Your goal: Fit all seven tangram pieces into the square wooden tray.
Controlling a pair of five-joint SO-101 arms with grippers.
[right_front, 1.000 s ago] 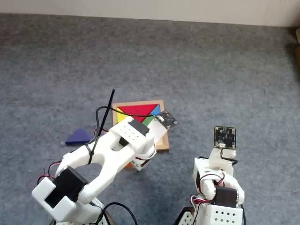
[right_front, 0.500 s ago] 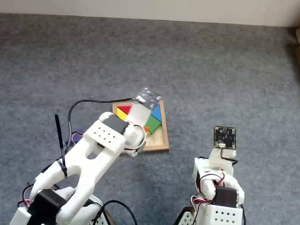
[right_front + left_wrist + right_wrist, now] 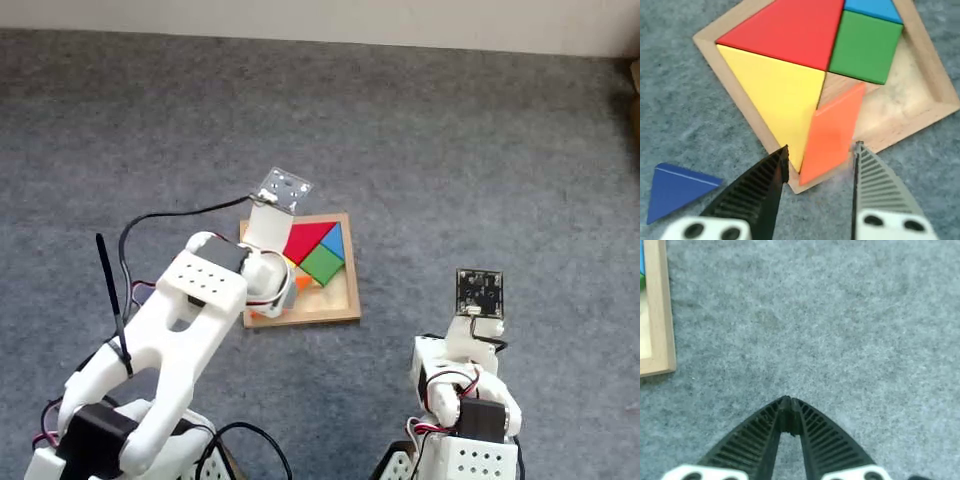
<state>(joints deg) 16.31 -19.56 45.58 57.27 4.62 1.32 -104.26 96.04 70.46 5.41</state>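
High view, starting at the left: left arm point(image 3: 190, 320) stretched forward over the grey counter point(image 3: 450, 140), wrist above the near left corner of the wooden tray point(image 3: 320, 317). Tray sitting mid-counter, much nearer this arm than the other.

From the left wrist view: left gripper point(image 3: 821, 149) with jaws set fairly wide, black finger on one side, pale finger on the other, and the near end of the orange piece point(image 3: 832, 130) between the tips (a sliver of yellow visible between black finger and orange edge, so no clear squeeze). Orange piece askew, near end over the tray's rim, far end alongside the yellow triangle point(image 3: 772, 85) and over bare tray floor. Dark blue triangle point(image 3: 675, 187) flat on the counter outside the tray, apart from it.

Inside the tray: red triangle point(image 3: 305, 238) along the far side, touching the yellow one. Green square point(image 3: 323, 266) just beside it. Light blue piece point(image 3: 336, 240) in the far right corner.

Farther right, well apart from the tray: right arm point(image 3: 465, 400) folded back near the front edge. Right gripper point(image 3: 789, 410) pinched fully together on nothing, hanging above bare counter, with a corner of the tray off to one side.
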